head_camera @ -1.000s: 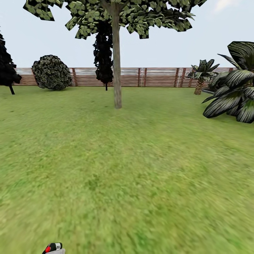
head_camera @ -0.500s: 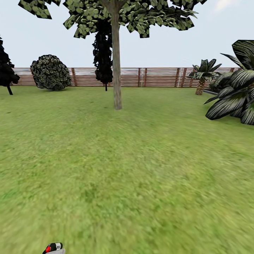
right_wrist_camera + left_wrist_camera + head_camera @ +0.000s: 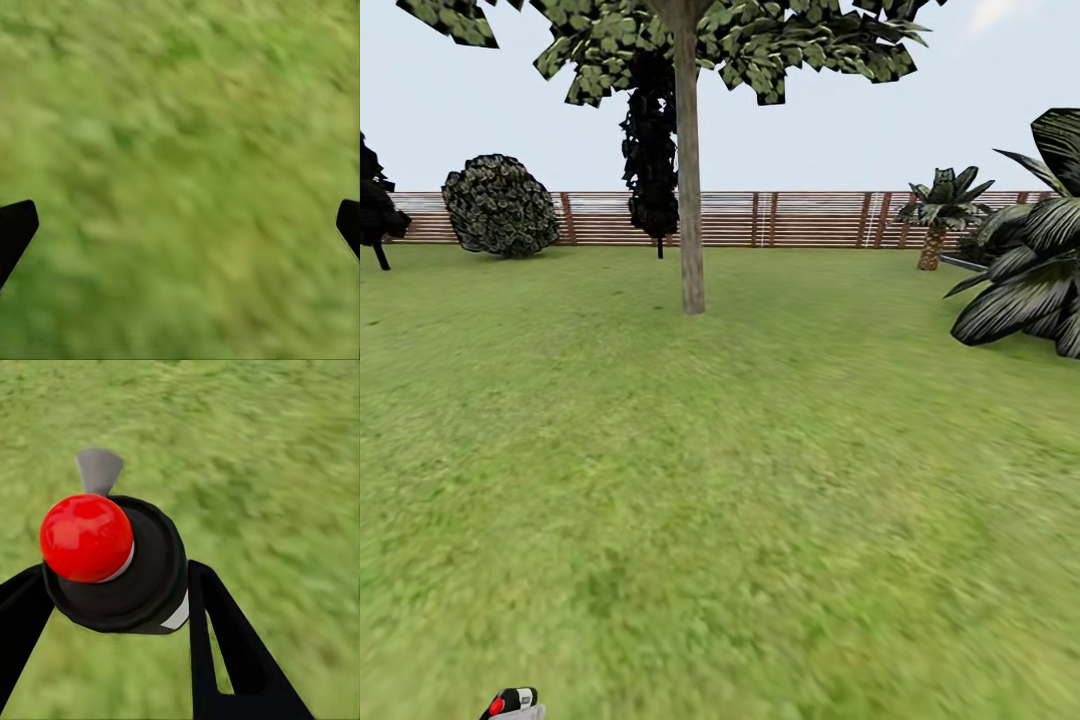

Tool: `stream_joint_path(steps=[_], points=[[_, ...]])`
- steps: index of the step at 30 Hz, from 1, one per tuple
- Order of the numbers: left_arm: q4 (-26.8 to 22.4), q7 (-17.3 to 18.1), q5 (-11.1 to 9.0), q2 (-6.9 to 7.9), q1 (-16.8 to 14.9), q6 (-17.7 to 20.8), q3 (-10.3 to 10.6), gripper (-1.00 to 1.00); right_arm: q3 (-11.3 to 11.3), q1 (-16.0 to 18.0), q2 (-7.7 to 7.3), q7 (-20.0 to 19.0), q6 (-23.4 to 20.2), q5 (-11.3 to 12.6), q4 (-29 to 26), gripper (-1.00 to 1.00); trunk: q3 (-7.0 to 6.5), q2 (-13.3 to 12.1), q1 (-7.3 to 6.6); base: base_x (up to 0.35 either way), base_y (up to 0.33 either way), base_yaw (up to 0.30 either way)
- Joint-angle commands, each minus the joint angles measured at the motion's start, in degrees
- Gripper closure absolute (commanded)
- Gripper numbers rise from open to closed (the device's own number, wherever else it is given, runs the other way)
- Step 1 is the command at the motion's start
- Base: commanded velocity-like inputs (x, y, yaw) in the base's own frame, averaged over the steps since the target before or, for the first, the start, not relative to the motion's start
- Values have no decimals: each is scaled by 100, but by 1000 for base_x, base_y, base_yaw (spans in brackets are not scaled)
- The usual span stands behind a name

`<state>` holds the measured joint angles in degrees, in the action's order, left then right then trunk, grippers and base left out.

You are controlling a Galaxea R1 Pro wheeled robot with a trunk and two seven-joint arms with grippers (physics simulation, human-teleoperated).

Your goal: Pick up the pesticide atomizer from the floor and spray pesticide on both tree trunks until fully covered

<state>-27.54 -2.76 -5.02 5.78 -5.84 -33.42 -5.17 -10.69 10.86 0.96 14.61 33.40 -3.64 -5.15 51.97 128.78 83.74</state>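
Pesticide atomizer [image 3: 112, 566] clamped between left gripper [image 3: 112, 607] fingers, red top up, at 7 o'clock in head view. Right gripper [image 3: 180, 225] spread wide, holding nothing. Tree trunk [image 3: 689, 180] at 12 o'clock, well apart. Risk: spraying early, mist missing bark.

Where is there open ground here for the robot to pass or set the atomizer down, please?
Open lawn runs from the robot up to the tree trunk, and on both sides of it back to the fence. It is crowded at the right edge by the broad-leaf plant, and along the fence by the round bush and small palm. The left gripper holds the pesticide atomizer.
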Motion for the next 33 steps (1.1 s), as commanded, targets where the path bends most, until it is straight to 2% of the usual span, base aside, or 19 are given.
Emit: stream_joint_path(steps=[1,33], points=[[3,3,-48,2,-4,-17,16,100,-30,4,1,60,0,-39,5,-100,5,2,2,341,0,0],[3,3,-54,3,-3,-24,16,100,-30,4,1,60,0,-40,5,-100,5,2,2,341,0,0]])
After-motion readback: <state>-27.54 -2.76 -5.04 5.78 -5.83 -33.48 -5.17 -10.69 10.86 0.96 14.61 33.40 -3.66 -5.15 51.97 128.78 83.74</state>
